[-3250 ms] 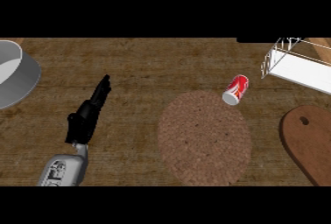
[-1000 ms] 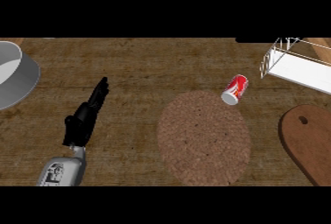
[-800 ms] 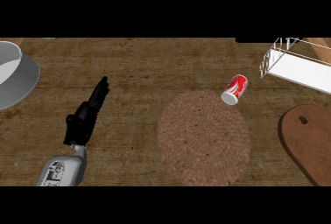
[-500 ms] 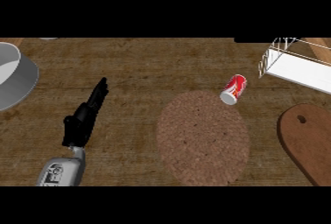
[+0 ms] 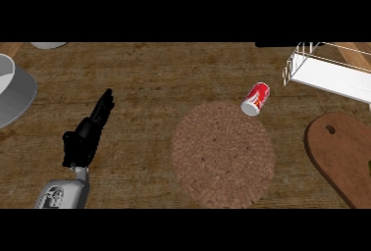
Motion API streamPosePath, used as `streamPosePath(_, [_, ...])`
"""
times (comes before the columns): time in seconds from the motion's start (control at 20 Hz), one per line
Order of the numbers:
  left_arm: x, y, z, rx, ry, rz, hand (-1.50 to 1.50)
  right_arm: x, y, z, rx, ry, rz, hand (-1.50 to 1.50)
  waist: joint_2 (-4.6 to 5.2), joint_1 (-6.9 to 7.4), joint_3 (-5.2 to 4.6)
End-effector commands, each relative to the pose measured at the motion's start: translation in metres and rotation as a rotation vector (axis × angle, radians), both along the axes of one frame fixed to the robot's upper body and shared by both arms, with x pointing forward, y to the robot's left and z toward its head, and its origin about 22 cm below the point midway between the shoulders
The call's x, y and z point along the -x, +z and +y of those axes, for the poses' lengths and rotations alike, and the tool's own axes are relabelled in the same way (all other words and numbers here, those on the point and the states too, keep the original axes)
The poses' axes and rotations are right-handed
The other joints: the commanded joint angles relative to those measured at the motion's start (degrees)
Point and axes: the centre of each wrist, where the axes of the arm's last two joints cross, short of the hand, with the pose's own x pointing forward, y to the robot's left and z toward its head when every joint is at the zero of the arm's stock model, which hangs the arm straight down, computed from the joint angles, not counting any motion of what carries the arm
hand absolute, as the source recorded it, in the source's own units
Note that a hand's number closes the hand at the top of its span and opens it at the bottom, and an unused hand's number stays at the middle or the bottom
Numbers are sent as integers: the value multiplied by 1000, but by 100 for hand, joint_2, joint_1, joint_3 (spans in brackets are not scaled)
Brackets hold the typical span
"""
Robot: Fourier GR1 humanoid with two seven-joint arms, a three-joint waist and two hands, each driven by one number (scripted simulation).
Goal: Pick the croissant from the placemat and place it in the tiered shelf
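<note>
A brown woven oval placemat (image 5: 223,154) lies on the wooden counter at centre right, with nothing on it. No croissant shows anywhere. A white wire tiered shelf (image 5: 330,73) stands at the upper right, cut off by the edge. My left hand (image 5: 87,135) is at the left, fingers straight and pointing up and away, holding nothing, well left of the placemat. My right hand is out of view.
A red can (image 5: 255,98) lies on its side just above the placemat's top right edge. A wooden cutting board (image 5: 344,159) sits at the right edge. A grey pot (image 5: 14,93) is at the left edge.
</note>
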Motion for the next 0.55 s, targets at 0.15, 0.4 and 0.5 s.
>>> streamPosePath(0.15, [11, -6, -2, -5, 42, 5, 0, 86, 2, -26, -62, 12, 132, -150, -61, -224, 12])
streamPosePath(0.4, [12, 8, -2, -6, 37, -15, 0, 154, -7, -48, -59, 49, 161, -150, -50, -199, 21])
streamPosePath(0.5, [12, -5, 4, -2, 43, -1, 0, 175, -16, -38, -61, 71, 198, -150, -58, -307, 14])
